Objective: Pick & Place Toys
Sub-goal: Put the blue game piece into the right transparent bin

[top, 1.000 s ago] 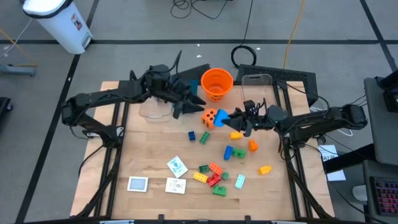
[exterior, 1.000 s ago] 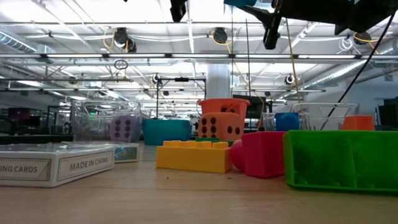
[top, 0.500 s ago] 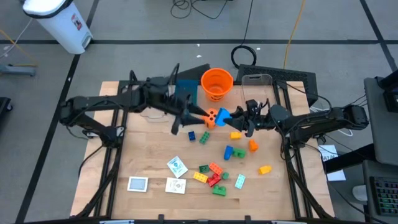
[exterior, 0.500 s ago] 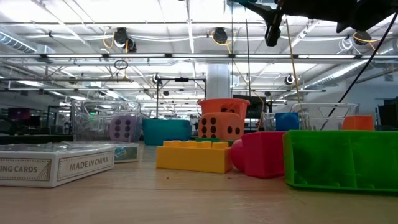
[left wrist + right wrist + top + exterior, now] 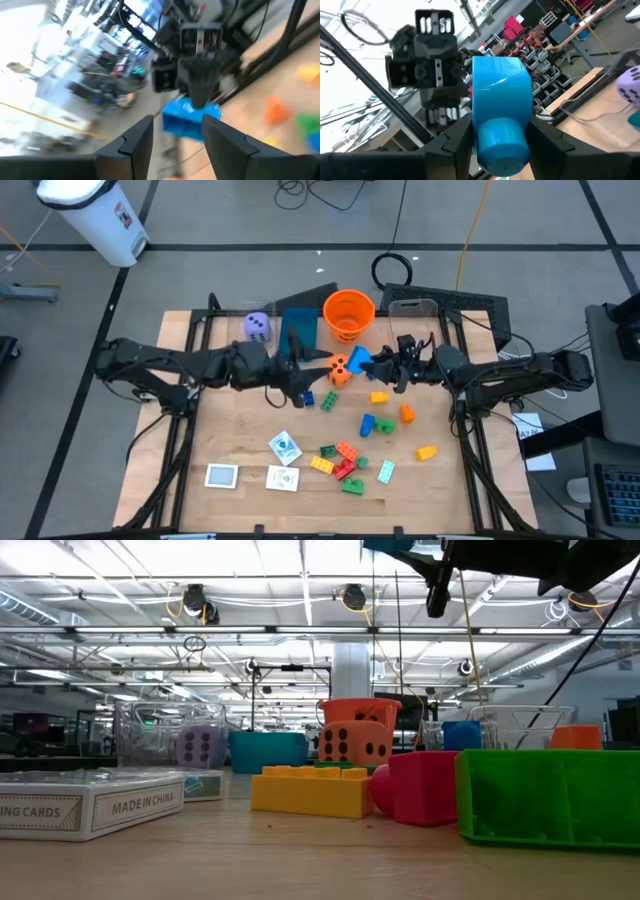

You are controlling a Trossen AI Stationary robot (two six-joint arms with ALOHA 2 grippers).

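Your right pincer (image 5: pixel 372 363) is clamped on a blue brick (image 5: pixel 497 120), held in the air above the counter (image 5: pixel 240 430), just right of the orange die (image 5: pixel 340 369) and near the orange bucket (image 5: pixel 349 314). Your left pincer (image 5: pixel 305 376) hovers just left of that die, fingers (image 5: pixel 135 142) apart and empty. The other bricks lie scattered mid-counter; the purple die (image 5: pixel 257 326) sits at the back left.

overhead and table-level views, both wrist cameras facing each other
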